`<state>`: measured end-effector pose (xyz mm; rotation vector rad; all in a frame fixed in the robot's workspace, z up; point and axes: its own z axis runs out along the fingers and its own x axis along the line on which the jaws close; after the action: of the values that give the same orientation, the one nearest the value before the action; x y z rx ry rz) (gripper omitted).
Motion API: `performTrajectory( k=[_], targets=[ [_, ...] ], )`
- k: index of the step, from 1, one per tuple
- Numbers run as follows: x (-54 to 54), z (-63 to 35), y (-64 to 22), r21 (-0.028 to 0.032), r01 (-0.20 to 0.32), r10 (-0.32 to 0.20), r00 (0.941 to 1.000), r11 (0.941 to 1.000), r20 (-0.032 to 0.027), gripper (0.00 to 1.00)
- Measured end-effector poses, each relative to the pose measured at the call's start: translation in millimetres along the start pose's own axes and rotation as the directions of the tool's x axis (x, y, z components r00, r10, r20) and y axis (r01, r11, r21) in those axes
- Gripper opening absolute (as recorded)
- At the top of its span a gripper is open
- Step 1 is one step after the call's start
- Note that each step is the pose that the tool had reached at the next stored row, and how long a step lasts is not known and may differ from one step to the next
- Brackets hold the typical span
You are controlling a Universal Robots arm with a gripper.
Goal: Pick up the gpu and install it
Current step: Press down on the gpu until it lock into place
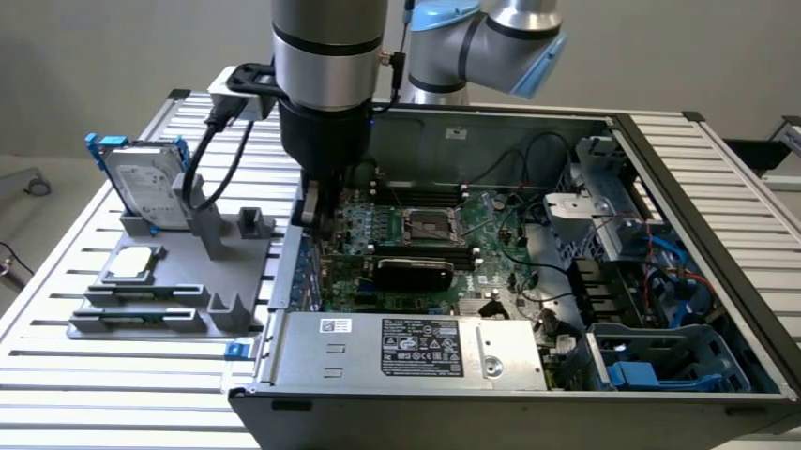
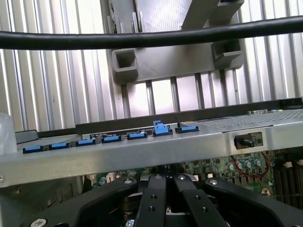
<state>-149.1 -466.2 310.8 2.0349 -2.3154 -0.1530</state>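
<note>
**Exterior view, left to right**

- Table (image 1: 75, 375): slatted metal, spanning the frame.
- Drive (image 1: 144, 178): silver with a blue frame, upright in the rack, upper left.
- Rack (image 1: 163, 300): grey, on the table at left. It holds a flat silver part (image 1: 131, 265) and has several bare slots.
- Cable (image 1: 206, 164): black, looping from the wrist down past the rack.
- Gripper (image 1: 309, 220): left of centre, lowered at the case's left wall and just inside the rim. Jaws are closed, with nothing seen held between them.
- Case (image 1: 701, 187): open on top, filling the centre and right.
- Gpu (image 1: 414, 273): black rounded cover at frame centre, on the motherboard below the socket (image 1: 426, 225). It seems seated in a slot, though its lower edge is hard to make out. It lies just right of the gripper and apart from it.
- Power supply (image 1: 400, 347): silver box, lower centre.
- Blue cage (image 1: 663, 366): lower right, with loose wiring above it.

**Wrist view**

- Gripper (image 2: 165, 182): fingers (image 2: 154, 198) pressed together over the motherboard.
- Case wall (image 2: 142, 153): stands directly in front of the gripper.
- Blue clips (image 2: 111, 138): a row along the case wall, one raised.
- Rack (image 2: 175, 61): beyond the wall, crossed by the cable (image 2: 151, 38).
</note>
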Motion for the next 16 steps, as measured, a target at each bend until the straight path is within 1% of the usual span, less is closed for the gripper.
performTrajectory(
  k=[2, 7, 10, 12, 16],
  targets=[
    [-0.2, -2.7, -0.3, -0.0027, 0.0, 0.0, 1.0, 1.0, -0.0005, 0.11],
    [-0.9, -3.5, -5.7, -0.0031, 0.0, 0.0, 1.0, 1.0, -0.0005, 0.11],
    [-0.9, -3.4, -6.5, -0.0031, 0.0, 0.0, 1.0, 1.0, -0.0006, 0.11],
    [-0.7, -2.2, -6.7, -0.0029, 0.0, 0.0, 1.0, 1.0, -0.001, 0.11],
    [0.4, 2.7, -7.4, -0.0022, -0.001, 0.001, 1.0, 1.0, -0.0039, 0.11]
  ],
)
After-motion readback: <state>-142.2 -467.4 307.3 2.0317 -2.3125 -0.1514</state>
